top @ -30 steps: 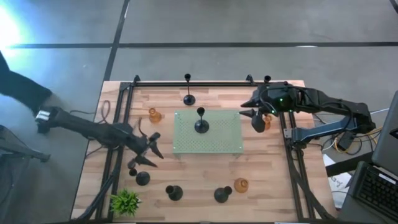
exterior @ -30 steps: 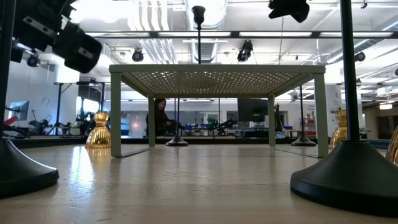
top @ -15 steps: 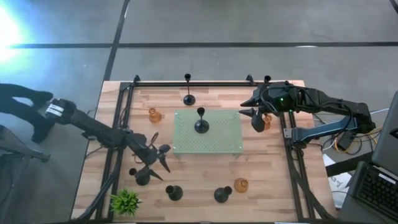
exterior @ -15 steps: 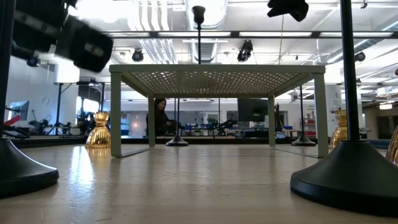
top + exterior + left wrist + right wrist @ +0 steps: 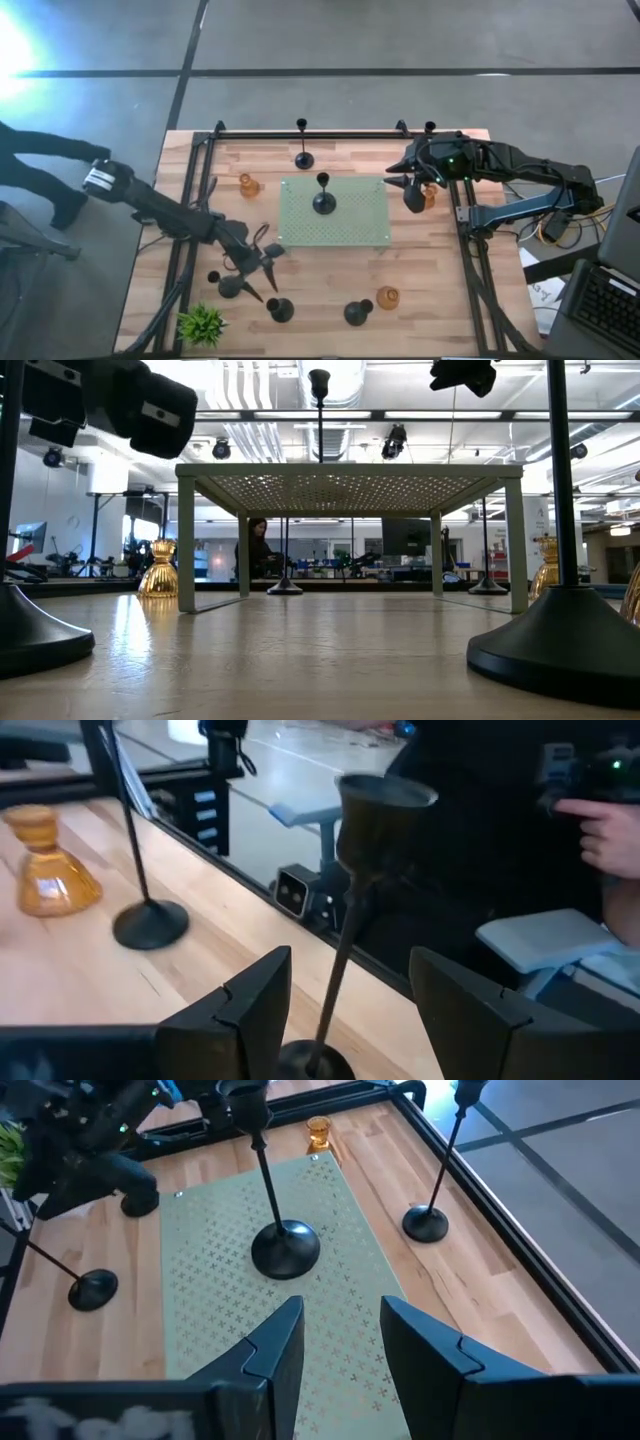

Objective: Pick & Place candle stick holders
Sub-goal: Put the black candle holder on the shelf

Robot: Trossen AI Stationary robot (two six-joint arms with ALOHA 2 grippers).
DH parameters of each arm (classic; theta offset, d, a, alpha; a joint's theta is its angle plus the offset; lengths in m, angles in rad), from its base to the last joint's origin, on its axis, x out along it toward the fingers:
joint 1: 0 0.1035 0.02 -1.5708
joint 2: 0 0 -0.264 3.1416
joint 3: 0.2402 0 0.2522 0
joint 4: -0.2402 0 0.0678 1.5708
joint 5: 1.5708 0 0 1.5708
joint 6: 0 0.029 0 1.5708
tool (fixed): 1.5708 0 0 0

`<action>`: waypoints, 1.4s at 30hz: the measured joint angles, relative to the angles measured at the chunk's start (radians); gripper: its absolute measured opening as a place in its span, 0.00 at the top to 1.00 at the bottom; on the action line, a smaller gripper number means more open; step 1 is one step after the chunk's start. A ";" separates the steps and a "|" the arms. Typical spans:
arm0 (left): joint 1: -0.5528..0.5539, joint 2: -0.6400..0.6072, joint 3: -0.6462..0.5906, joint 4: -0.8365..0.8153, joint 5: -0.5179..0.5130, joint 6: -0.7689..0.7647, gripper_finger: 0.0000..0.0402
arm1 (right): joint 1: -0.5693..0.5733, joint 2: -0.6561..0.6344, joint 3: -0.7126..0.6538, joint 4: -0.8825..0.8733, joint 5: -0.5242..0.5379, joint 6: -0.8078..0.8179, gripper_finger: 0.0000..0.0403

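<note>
Candle stick holders are spread over the wooden table [image 5: 430, 290]: a black one [image 5: 323, 200] stands upright on the pale green raised stand, another black one [image 5: 303, 157] stands behind the stand by the back rail, and an amber glass one [image 5: 247, 184] sits just off the stand's left rear corner. More black ones [image 5: 280, 309] and a second amber one [image 5: 387, 297] stand along the front, near the small green plant [image 5: 202, 324]. My left gripper [image 5: 262, 262] hangs at the front left with its fingers half open, and in the left wrist view a thin black stem with a cup on top [image 5: 352, 910] rises between them, untouched on either side. My right gripper [image 5: 402, 174] hovers off the stand's right rear corner, fingers parted and holding nothing.
</note>
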 joint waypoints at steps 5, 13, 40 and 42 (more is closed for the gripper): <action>-0.018 0.067 0.037 -0.001 0.001 0.014 0.48 | 0.000 0.000 -0.009 0.000 0.000 0.003 0.68; -0.050 0.167 0.120 -0.001 0.050 0.023 0.48 | 0.000 0.000 -0.020 0.001 0.000 0.003 0.67; -0.078 0.131 0.213 -0.081 -0.045 0.020 0.93 | 0.000 0.001 -0.026 0.000 -0.001 0.002 0.78; -0.079 0.092 0.239 -0.149 -0.044 0.026 0.93 | 0.000 0.001 -0.026 0.000 -0.002 0.002 0.79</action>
